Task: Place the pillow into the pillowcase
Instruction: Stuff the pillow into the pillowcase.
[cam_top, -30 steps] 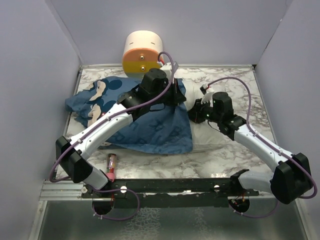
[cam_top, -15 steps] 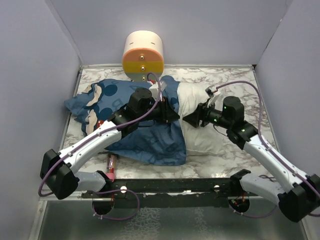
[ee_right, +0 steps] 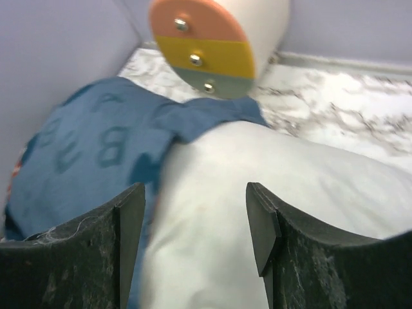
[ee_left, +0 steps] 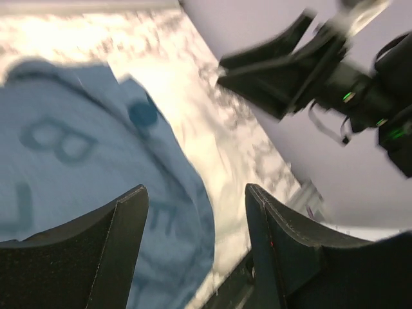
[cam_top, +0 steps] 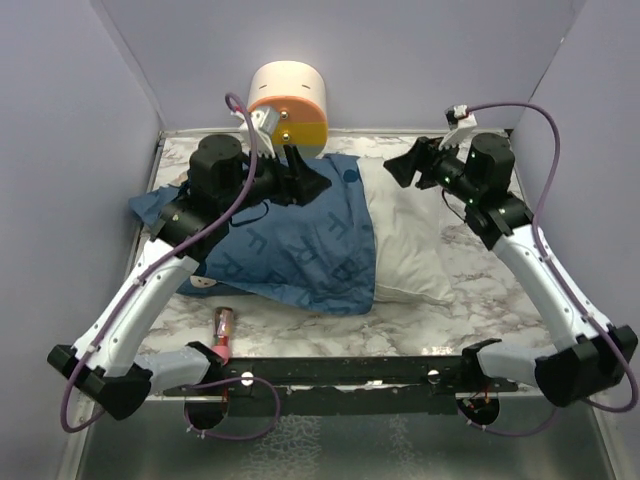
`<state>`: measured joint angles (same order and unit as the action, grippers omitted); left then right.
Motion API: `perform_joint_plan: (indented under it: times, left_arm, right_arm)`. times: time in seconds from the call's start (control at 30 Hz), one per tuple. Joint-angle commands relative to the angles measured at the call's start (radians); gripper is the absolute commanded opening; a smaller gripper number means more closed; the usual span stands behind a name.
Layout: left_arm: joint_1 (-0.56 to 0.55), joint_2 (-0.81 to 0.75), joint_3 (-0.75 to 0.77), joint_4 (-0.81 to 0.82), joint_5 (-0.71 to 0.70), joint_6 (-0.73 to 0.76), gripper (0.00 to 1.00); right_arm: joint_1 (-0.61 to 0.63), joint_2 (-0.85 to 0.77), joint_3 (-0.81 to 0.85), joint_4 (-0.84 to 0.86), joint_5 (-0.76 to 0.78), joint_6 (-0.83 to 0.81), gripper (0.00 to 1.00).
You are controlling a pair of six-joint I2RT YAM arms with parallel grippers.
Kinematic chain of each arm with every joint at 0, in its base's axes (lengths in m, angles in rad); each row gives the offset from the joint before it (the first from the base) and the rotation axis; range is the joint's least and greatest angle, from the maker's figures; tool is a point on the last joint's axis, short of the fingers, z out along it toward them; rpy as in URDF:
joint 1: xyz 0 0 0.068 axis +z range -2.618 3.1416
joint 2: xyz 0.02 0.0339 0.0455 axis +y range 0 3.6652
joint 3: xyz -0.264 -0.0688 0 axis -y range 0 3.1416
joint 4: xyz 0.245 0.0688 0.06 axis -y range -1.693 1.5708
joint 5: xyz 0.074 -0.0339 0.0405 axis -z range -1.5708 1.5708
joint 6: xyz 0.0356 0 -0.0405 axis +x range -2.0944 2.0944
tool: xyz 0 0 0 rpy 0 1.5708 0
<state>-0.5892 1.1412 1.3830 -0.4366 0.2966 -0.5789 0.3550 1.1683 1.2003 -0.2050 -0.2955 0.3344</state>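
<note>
Both left end effector (ee_left: 193,196) and right end effector (ee_right: 195,190) gape empty; pillowcase (cam_top: 290,250) partly holds the pillow (cam_top: 410,250).

Soft even light from above; both wrist views motion-blurred, glare on marble table (ee_left: 71,32).

The pillow (cam_top: 415,240) lies on the surface (cam_top: 440,325), right of centre. The pillowcase (cam_top: 290,245) lies to its left, overlapping its left end. A cylinder (cam_top: 288,105) sits behind both.
</note>
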Motion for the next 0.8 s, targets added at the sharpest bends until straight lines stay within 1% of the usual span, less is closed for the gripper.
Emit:
perform_joint_plan:
  times: [0.0, 0.07, 0.13, 0.23, 0.33, 0.5, 0.63, 0.77]
  left_arm:
    - [0.052, 0.178, 0.198, -0.033, -0.062, 0.046, 0.65]
    - [0.053, 0.293, 0.331, -0.099, -0.108, 0.079, 0.66]
    - [0.053, 0.408, 0.45, -0.161, -0.162, 0.125, 0.69]
    - [0.053, 0.536, 0.546, -0.204, -0.235, 0.165, 0.74]
    - [0.049, 0.65, 0.592, -0.216, -0.253, 0.187, 0.77]
    - [0.008, 0.778, 0.691, -0.275, -0.247, 0.199, 0.78]
    - [-0.034, 0.833, 0.737, -0.324, -0.285, 0.224, 0.79]
    - [-0.059, 0.85, 0.73, -0.387, -0.33, 0.242, 0.79]
  right_arm:
    - [-0.096, 0.146, 0.032, 0.014, -0.042, 0.057, 0.64]
    - [-0.099, 0.21, 0.047, -0.007, -0.072, 0.04, 0.65]
    - [-0.099, 0.253, 0.036, -0.028, -0.135, 0.021, 0.65]
    - [-0.097, 0.257, -0.049, -0.024, -0.195, 0.034, 0.63]
    - [-0.097, 0.215, -0.157, -0.002, -0.214, 0.039, 0.57]
    - [-0.097, 0.161, -0.253, 0.009, -0.228, 0.034, 0.41]
    - [-0.097, 0.14, -0.297, 0.023, -0.238, 0.045, 0.36]
    - [-0.097, 0.12, -0.336, 0.029, -0.243, 0.048, 0.35]
